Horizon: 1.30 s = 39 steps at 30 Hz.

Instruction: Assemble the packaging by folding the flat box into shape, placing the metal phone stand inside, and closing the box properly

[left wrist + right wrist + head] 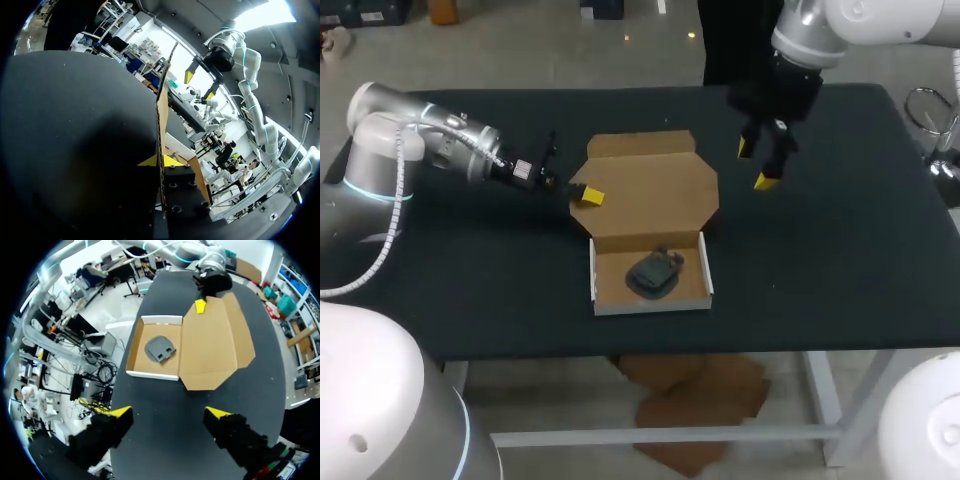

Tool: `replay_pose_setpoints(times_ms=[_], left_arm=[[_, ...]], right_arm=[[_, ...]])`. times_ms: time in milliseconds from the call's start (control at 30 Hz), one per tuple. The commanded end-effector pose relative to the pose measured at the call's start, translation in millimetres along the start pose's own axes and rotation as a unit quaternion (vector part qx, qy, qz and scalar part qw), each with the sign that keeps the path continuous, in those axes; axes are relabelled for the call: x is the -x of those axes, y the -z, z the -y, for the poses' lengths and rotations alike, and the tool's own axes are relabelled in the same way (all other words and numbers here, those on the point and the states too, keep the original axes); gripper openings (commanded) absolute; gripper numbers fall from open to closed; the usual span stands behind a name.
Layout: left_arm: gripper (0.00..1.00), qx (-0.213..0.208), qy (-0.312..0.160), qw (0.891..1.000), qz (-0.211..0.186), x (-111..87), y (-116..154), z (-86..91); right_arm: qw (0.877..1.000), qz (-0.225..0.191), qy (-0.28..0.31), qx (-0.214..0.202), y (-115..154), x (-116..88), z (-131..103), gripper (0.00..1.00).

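Brown cardboard box [650,306] sits toward the table's [840,250] near edge, with the dark metal phone stand [654,273] lying in its tray. The lid [655,195] lies open behind the tray. Our left gripper [588,194] is clamped on the lid's left edge. Our right gripper [757,163] hovers beyond the lid's right side, fingers apart. We judge the lid should swing slowly about its crease, with the right gripper steadying the tray.

Edge-on cardboard flap [162,112] in the left hand's [161,161] grip
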<state>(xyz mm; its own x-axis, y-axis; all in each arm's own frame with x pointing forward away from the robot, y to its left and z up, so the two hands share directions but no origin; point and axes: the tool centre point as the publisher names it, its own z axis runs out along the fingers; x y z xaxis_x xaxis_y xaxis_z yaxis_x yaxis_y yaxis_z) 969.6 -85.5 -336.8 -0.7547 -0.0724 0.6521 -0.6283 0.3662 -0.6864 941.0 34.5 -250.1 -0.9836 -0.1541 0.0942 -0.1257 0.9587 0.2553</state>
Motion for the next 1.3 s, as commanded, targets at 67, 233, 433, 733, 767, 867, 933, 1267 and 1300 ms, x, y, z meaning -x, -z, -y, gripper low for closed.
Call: replay_pose_setpoints(times_ms=[67,233,433,733,767,867,933,1267,1300], left_arm=[[0.0,0.001,0.0,1.0,0.006,-4.9,1,-3.1],[0.0,0.001,0.0,1.0,0.006,-4.9,1,-3.1],[0.0,0.001,0.0,1.0,0.006,-4.9,1,-3.1],[0.0,0.014,-0.033,0.999,0.022,-6.4,-1,-1.2],[0.0,0.012,-0.036,0.999,0.028,-7.6,-2,-1.3],[0.0,0.013,-0.062,0.997,0.042,-12.7,-1,-2.1],[0.0,0.012,-0.074,0.996,0.047,-14.4,-1,-2.3],[0.0,0.0,-0.138,0.988,0.07,-20.5,1,-4.7],[0.0,-0.003,-0.146,0.986,0.074,-21.9,2,-4.7]], right_arm=[[1.0,-0.001,0.002,-0.003,4,2,-5,1.0],[1.0,0.002,0.005,-0.009,9,3,-6,1.0],[1.0,0.006,0.01,-0.014,13,8,-12,1.0],[1.0,0.01,0.012,-0.019,18,16,-19,1.0],[1.0,0.011,0.012,-0.02,19,17,-20,1.0],[1.0,0.014,0.012,-0.022,21,19,-22,1.0],[1.0,0.015,0.012,-0.024,22,20,-24,1.0],[0.999,0.017,0.016,-0.029,23,25,-32,1.0],[0.999,0.017,0.016,-0.029,24,25,-32,1.0]])
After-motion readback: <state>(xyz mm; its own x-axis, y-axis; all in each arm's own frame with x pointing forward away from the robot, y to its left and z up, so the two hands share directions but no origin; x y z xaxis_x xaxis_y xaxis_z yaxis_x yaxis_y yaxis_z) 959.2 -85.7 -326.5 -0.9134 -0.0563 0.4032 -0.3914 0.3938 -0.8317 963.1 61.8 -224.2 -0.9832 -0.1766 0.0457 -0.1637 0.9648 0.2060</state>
